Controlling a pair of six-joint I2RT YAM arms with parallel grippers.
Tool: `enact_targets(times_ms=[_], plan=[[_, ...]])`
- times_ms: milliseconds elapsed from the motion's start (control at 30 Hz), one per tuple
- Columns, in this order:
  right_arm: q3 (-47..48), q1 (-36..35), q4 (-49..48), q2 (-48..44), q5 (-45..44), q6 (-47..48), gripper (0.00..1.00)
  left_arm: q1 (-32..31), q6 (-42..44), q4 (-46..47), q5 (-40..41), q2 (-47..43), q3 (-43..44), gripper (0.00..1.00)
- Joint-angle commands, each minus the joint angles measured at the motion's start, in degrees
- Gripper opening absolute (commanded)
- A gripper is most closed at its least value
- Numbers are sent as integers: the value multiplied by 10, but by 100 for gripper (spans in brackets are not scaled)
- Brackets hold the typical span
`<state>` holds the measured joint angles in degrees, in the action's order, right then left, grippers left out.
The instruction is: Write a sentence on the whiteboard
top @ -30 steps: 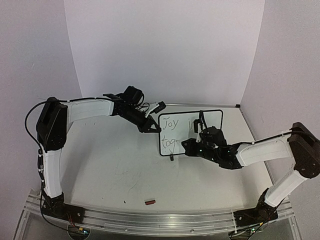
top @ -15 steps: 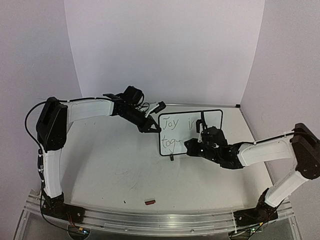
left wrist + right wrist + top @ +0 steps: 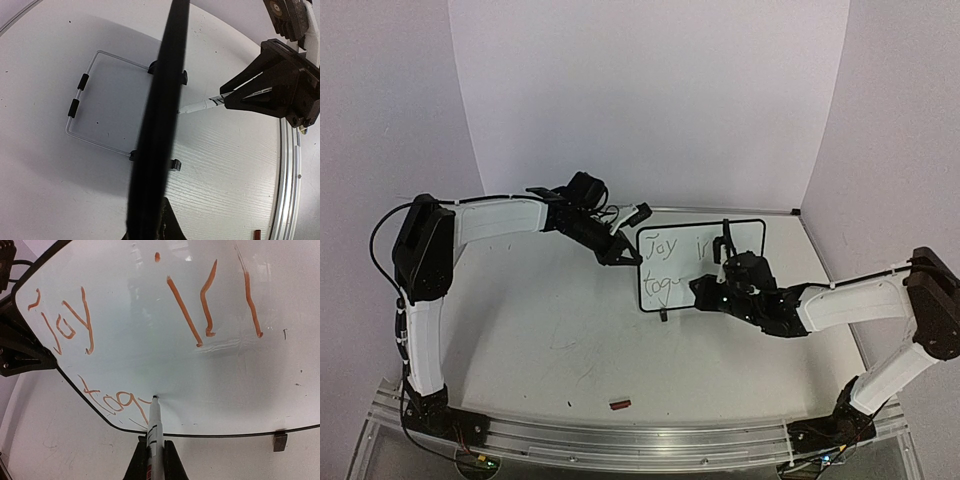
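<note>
Marker (image 3: 154,429) tip touches whiteboard (image 3: 150,365) (right tool (image 3: 155,460) grips marker, left tool (image 3: 624,255) clamps whiteboard's edge).

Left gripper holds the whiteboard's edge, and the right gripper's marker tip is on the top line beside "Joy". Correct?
No: the right wrist view shows the marker tip on the lower line, just after "tog". The left gripper does hold the edge of the whiteboard, and the right gripper holds the marker.

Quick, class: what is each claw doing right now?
Left claw: closed on the whiteboard edge.
Right claw: closed on the marker.
</note>
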<state>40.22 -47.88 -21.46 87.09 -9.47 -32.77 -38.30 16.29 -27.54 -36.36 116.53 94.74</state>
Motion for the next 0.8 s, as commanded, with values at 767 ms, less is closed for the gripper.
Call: enact_targets(times_ms=[767], plan=[[6, 3, -29, 43, 21, -15, 0, 2, 14, -25, 28, -16, -10, 0]])
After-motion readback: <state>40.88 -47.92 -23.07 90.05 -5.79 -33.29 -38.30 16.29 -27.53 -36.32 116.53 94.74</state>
